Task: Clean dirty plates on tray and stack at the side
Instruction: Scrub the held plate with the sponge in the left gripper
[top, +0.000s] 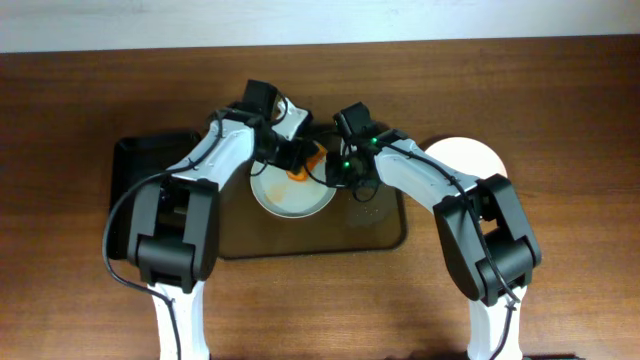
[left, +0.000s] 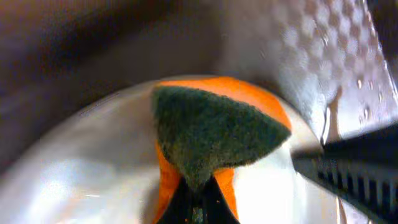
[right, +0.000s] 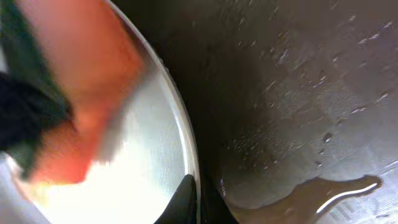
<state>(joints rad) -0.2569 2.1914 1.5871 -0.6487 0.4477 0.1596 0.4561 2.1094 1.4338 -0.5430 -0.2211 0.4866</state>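
A white plate (top: 285, 195) lies on the brown-olive tray (top: 385, 230). My left gripper (top: 297, 158) is shut on an orange sponge with a green scouring face (top: 303, 168) and presses it on the plate's far part. The left wrist view shows the sponge (left: 211, 127) on the plate (left: 81, 180), held by the jaws (left: 199, 202). My right gripper (top: 338, 178) is shut on the plate's right rim; the right wrist view shows its fingers (right: 198, 202) on either side of the rim (right: 180, 124). A second plate (top: 468, 158) lies on the table right of the tray. The smaller black tray is partly hidden under the left arm.
A smaller black tray (top: 140, 170) stands left of the brown tray. The brown tray's floor is wet, with a puddle beside the plate (right: 323, 193). The right gripper's finger (left: 351, 174) shows in the left wrist view, close to the sponge.
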